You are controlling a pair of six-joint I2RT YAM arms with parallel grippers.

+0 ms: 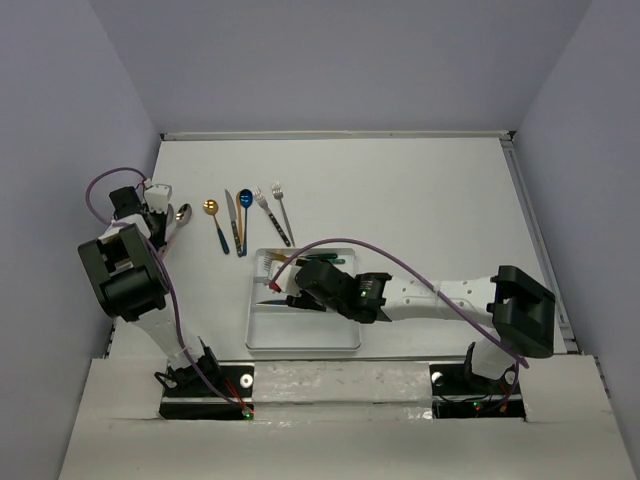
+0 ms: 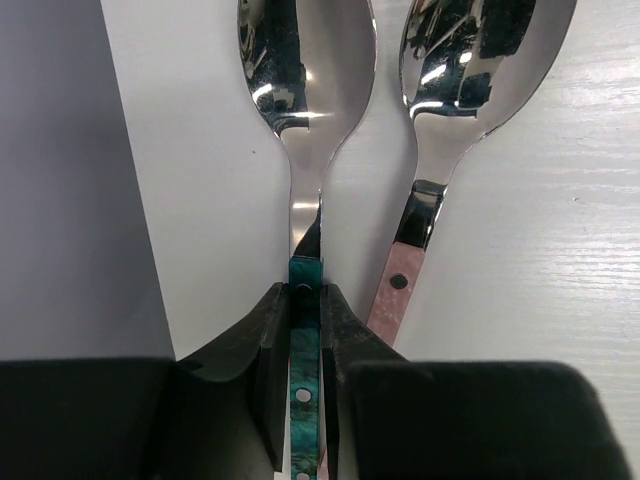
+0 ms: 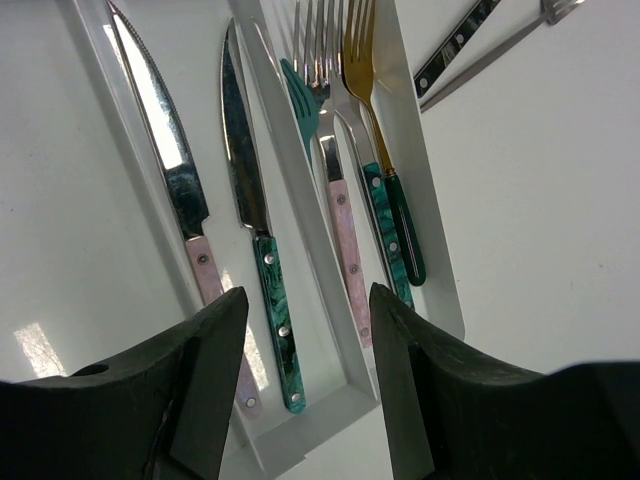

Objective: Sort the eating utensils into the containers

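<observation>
White table point(image 1: 420, 200), two arms bolted at the near edge. The left arm point(image 1: 125, 275) reaches to the far-left part of the table. The right arm point(image 1: 450, 297) stretches leftward over the tray.

Shallow white tray point(image 1: 300, 342) sits near the middle front of the table, split by low ridges point(image 3: 290, 170).

Right gripper point(image 3: 305, 305) hangs over the tray with fingers spread wide, nothing between them. Left gripper point(image 2: 305, 325) is low at the table, pinched tight on the teal handle of a silver spoon point(image 2: 305, 70), which lies flat. Just beside it on the right lies a second silver spoon point(image 2: 470, 60) with a pink handle; whether they touch is unclear.

In the tray, the outer compartment by the wall holds forks side by side: a teal-headed fork point(image 3: 300, 95), a silver fork point(image 3: 335, 190) with pink handle and a gold fork point(image 3: 360, 60) with teal handle. The next compartment holds two knives lying parallel: one pink-handled point(image 3: 170, 150), one teal-handled point(image 3: 245, 170).

Loose on the table beyond the tray is a row of a gold-headed spoon point(image 1: 211, 208), a knife point(image 1: 231, 212), a blue-headed spoon point(image 1: 245, 200) and two silver forks point(image 1: 268, 212) point(image 1: 283, 210), close together; contact between them can't be made out.
</observation>
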